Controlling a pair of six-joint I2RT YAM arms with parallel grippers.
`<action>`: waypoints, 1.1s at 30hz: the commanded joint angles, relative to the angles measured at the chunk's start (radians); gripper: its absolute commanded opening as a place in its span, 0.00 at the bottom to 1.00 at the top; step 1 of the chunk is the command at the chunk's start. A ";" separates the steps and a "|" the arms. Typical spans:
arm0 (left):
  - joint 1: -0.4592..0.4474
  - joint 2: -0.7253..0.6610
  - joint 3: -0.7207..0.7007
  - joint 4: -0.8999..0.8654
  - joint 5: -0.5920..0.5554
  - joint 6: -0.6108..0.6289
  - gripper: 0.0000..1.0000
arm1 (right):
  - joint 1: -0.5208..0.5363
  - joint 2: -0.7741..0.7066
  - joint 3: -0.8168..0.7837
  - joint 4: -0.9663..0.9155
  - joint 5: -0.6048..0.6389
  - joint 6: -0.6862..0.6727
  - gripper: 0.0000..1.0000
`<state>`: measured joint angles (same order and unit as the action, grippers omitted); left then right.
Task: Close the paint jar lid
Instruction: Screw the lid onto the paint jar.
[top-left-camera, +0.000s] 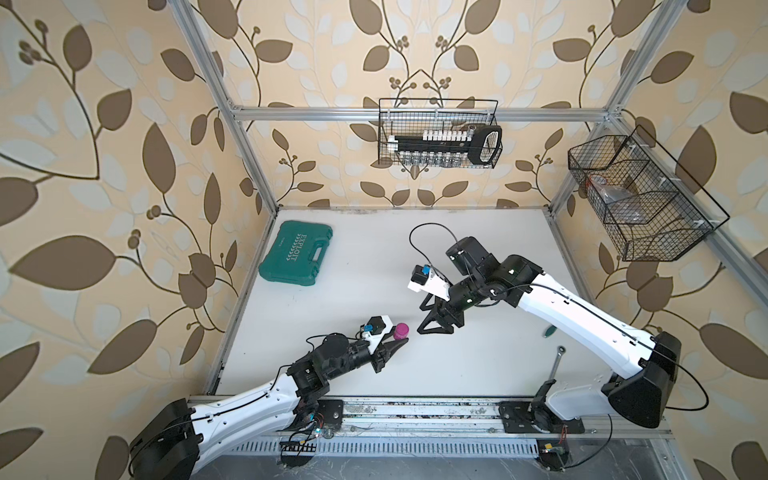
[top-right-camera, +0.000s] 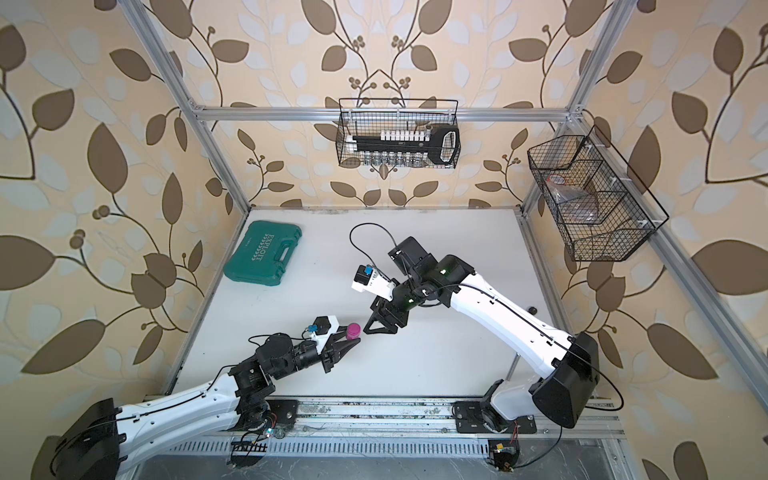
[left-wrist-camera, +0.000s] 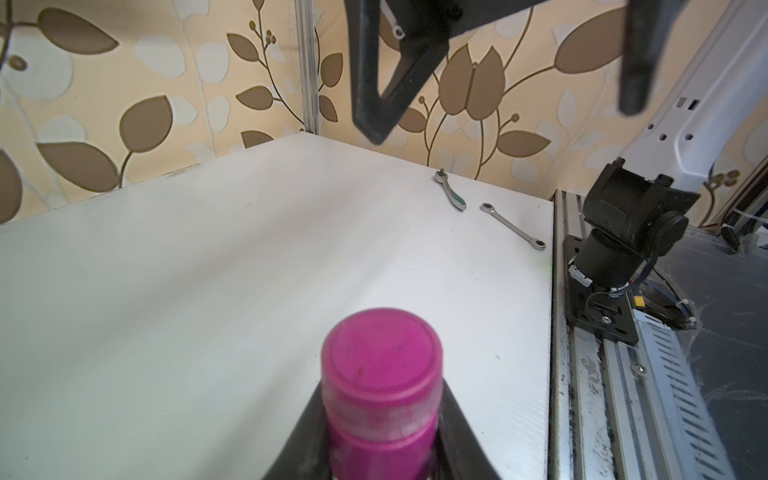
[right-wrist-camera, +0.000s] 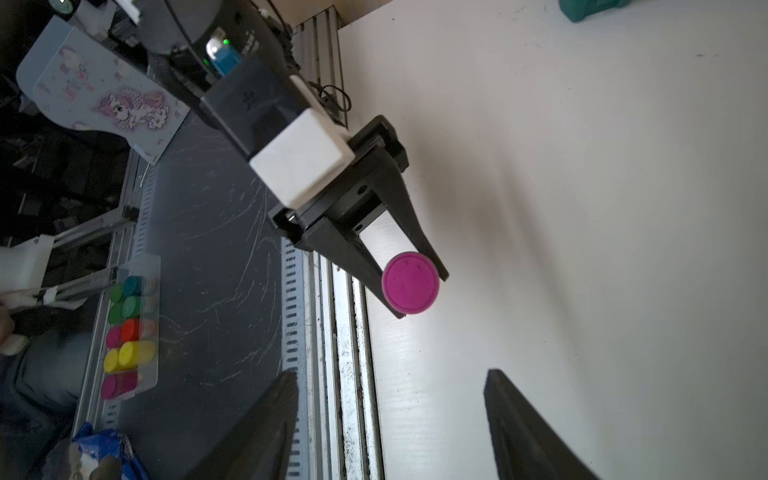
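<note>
Just below the spread right tool (right-wrist-camera: 391, 374), the left tool (top-left-camera: 402, 342) pinches the paint jar (left-wrist-camera: 380, 432) upright, lid (right-wrist-camera: 410, 284) on.

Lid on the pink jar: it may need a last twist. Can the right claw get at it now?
Probably yes. The lid is uncovered, the left claw grips only the jar below it, and the open right claw hangs nearby with nothing between.

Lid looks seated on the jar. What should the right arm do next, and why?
Probably bring the open right gripper over the lid to grip and tighten it: the lid sits on the paint jar, which the left gripper clamps, but the right one hangs apart, empty.
</note>
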<state>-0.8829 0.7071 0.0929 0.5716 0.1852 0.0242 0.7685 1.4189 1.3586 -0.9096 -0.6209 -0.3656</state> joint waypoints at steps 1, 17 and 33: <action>0.001 -0.005 0.045 0.031 0.029 -0.004 0.08 | 0.044 0.045 0.056 -0.057 -0.014 -0.218 0.69; 0.007 -0.021 0.051 0.010 0.040 -0.003 0.08 | 0.126 0.333 0.322 -0.286 0.112 -0.358 0.56; 0.007 -0.021 0.051 0.009 0.037 -0.003 0.08 | 0.132 0.366 0.345 -0.282 0.145 -0.345 0.42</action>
<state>-0.8825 0.6956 0.1032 0.5434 0.2092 0.0242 0.8902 1.7618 1.6688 -1.1687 -0.4797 -0.7052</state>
